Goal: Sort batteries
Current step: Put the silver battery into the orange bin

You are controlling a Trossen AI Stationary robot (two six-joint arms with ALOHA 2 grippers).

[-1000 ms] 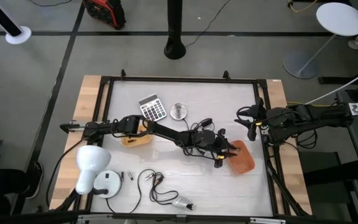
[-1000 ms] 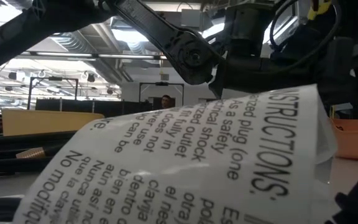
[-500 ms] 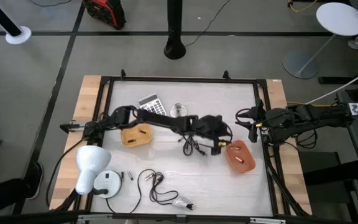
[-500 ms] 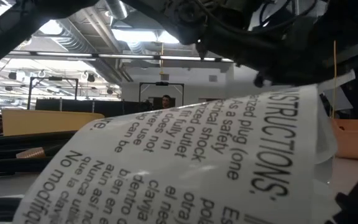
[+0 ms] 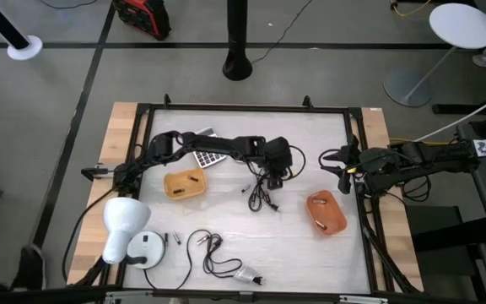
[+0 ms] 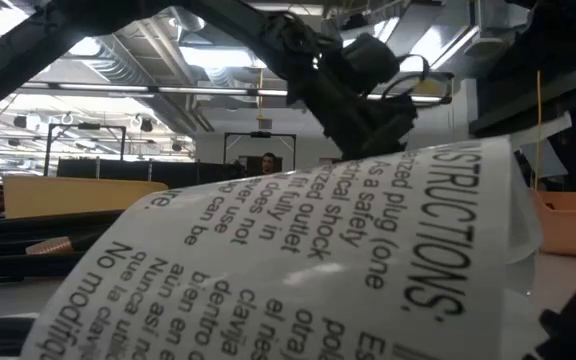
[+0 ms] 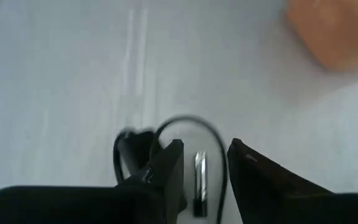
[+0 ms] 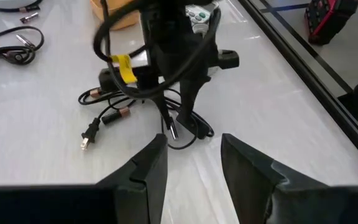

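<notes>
My left gripper [image 5: 273, 174] hangs open over the black cable tangle [image 5: 264, 194] at mid-table. In the left wrist view its fingers [image 7: 205, 152] stand on either side of a small silvery battery [image 7: 199, 177] that lies on the table inside a cable loop. I see no touch. Two more dark batteries with coppery ends [image 8: 120, 114] [image 8: 93, 94] lie among the cables. The orange tray [image 5: 326, 211] is to the right and the tan tray [image 5: 184, 181] to the left. My right gripper [image 5: 329, 162] waits open at the table's right edge [image 8: 191, 146].
A calculator [image 5: 205, 158] lies partly under the left arm. A white lamp [image 5: 125, 219], a white round base [image 5: 146, 249], tiny pieces [image 5: 173, 240] and another coiled cable [image 5: 218, 253] sit along the near side. A printed paper label [image 6: 298, 260] blocks most of the low view.
My left gripper has drawn back from over the orange tray toward the far left, and now stands over the cable tangle. The arm has swung toward the far edge and covers the calculator and the silver disc. The right arm has kept still.
</notes>
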